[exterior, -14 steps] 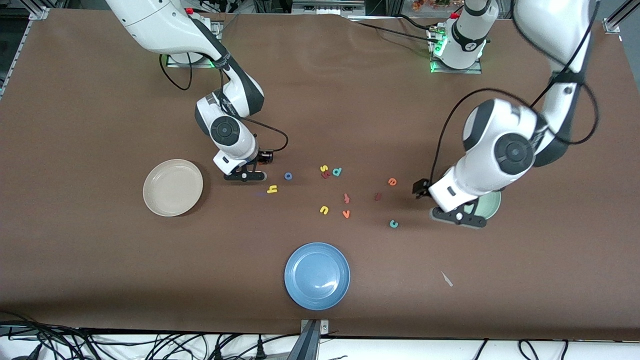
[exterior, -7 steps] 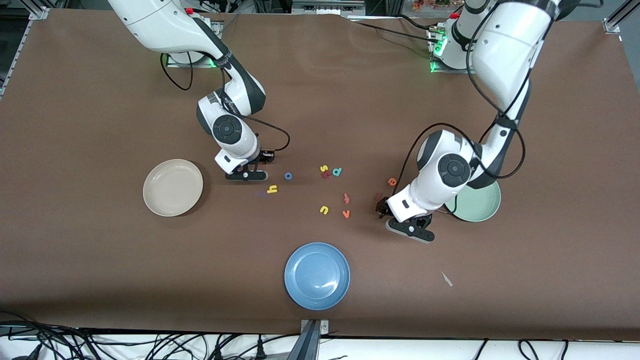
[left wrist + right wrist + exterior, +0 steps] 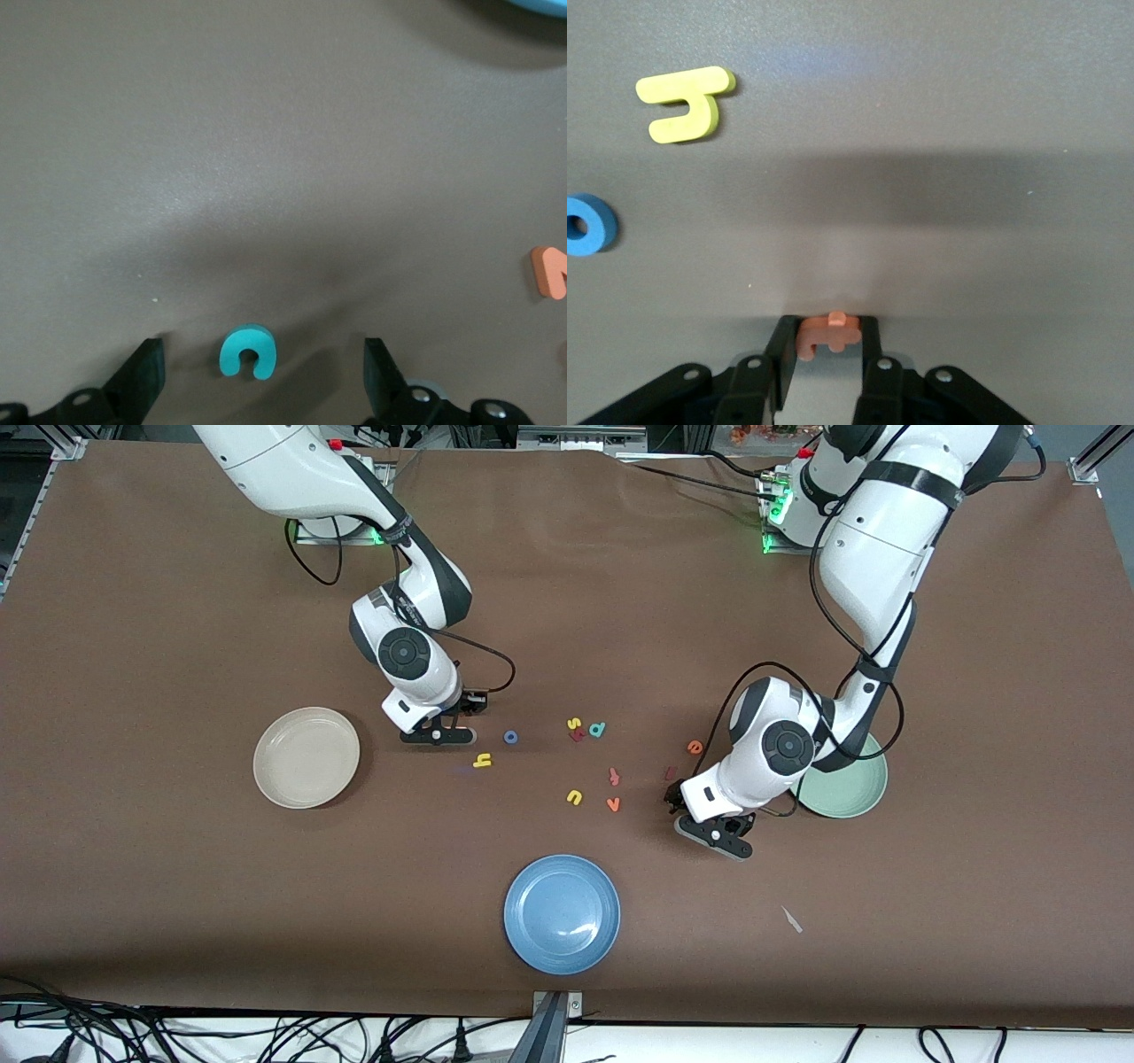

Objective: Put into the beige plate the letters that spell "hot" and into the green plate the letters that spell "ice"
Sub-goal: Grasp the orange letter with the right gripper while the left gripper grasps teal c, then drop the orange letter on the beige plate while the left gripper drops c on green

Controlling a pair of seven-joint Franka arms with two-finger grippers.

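The right hand (image 3: 829,354) is clamped on the orange "t" (image 3: 827,334) beside the beige plate (image 3: 306,757). The left hand (image 3: 257,376), fingers apart, straddles the teal "c" (image 3: 248,351) near the green plate (image 3: 846,790). All three plates hold nothing; all six letters remain.

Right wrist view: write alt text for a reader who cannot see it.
The right gripper has its jaws shut on the orange "t", low over the brown table. The yellow "h" and the blue "o" lie apart on the table.
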